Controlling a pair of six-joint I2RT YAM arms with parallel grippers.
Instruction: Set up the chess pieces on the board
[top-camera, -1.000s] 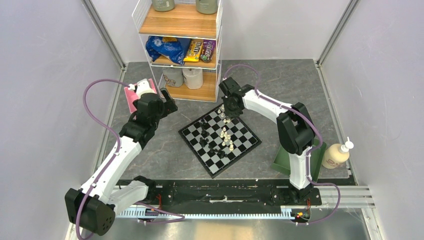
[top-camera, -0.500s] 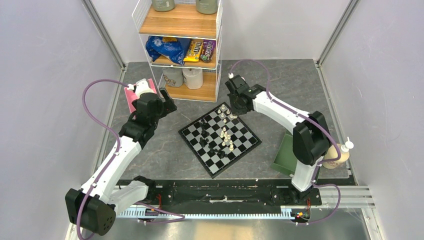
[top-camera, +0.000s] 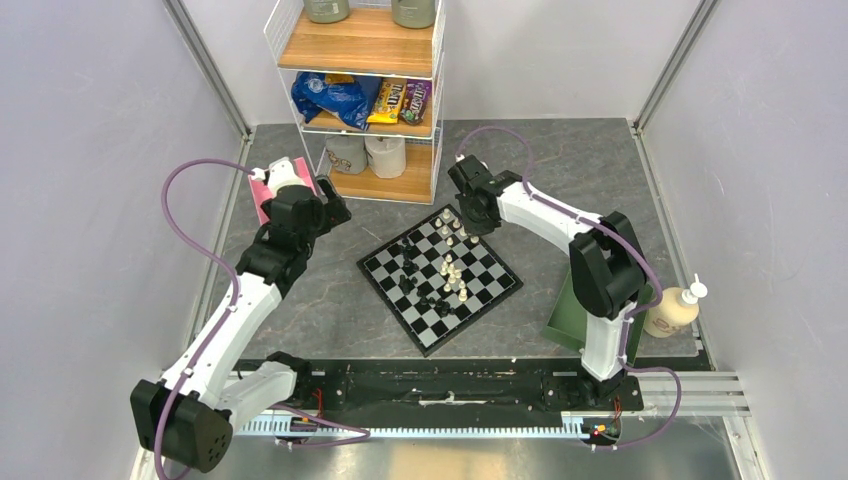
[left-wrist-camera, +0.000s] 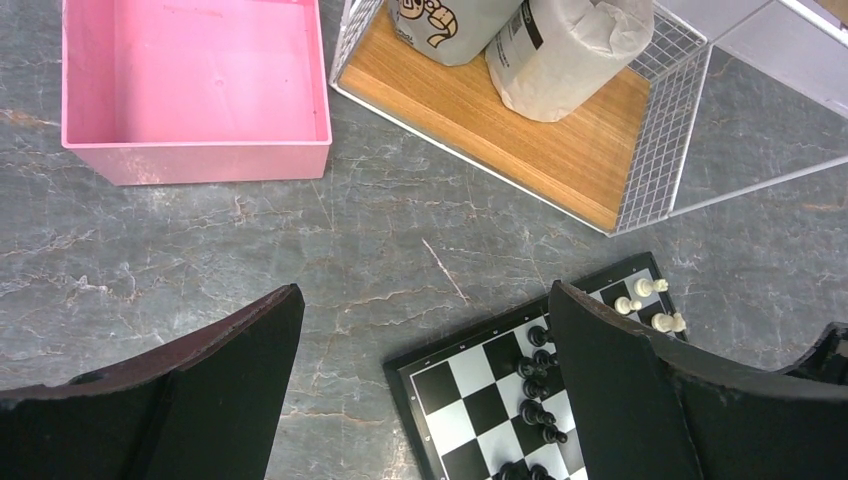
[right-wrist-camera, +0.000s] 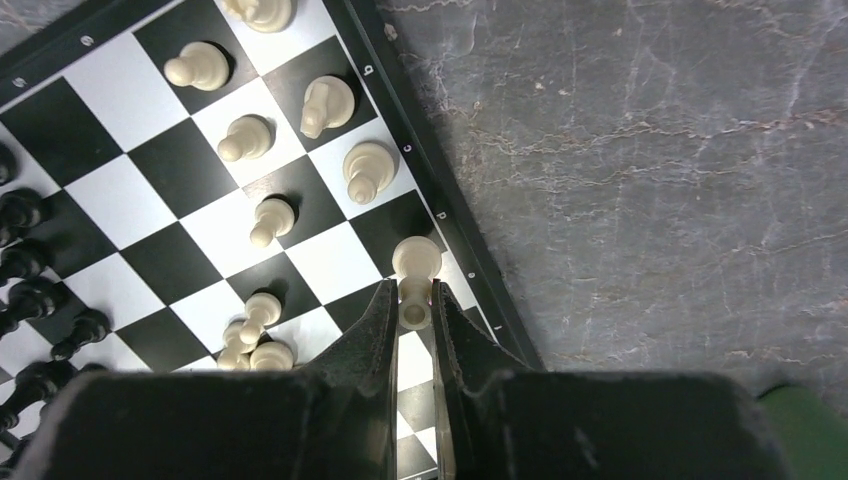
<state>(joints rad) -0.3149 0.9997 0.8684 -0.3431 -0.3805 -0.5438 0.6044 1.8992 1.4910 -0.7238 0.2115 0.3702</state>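
The board (top-camera: 487, 272) lies flat on the table (right-wrist-camera: 650, 150) between my two arms, turned cornerwise so that it reads as a diamond from overhead. It is thin, with black and pale checks inside a black rim that carries small white letters.

My right gripper (right-wrist-camera: 414, 300) is at the board's far-right edge. Its two black fingers are pinched together on the head of a cream piece (right-wrist-camera: 417, 258), a small turned figurine with a round base and a narrow neck. That piece is over the row of squares right beside the rim. I cannot tell from the wrist view whether its base is resting on the square or is just above it.

More cream pieces (right-wrist-camera: 368, 168) stand near it in a loose diagonal line, smooth and slightly glossy, each casting a soft shadow. The black pieces (right-wrist-camera: 25, 260) are crowded along the left edge of that view, on the board's other side.

My left gripper (left-wrist-camera: 425, 295) hangs above bare table near the board's left corner. Its wide matte black fingers are spread far apart, and nothing is between them. The table has a grey stone pattern with pale veins. Past that gripper sit a pink box (left-wrist-camera: 195, 160) with smooth straight walls and a white wire shelf (left-wrist-camera: 655, 130) with a wooden floor.
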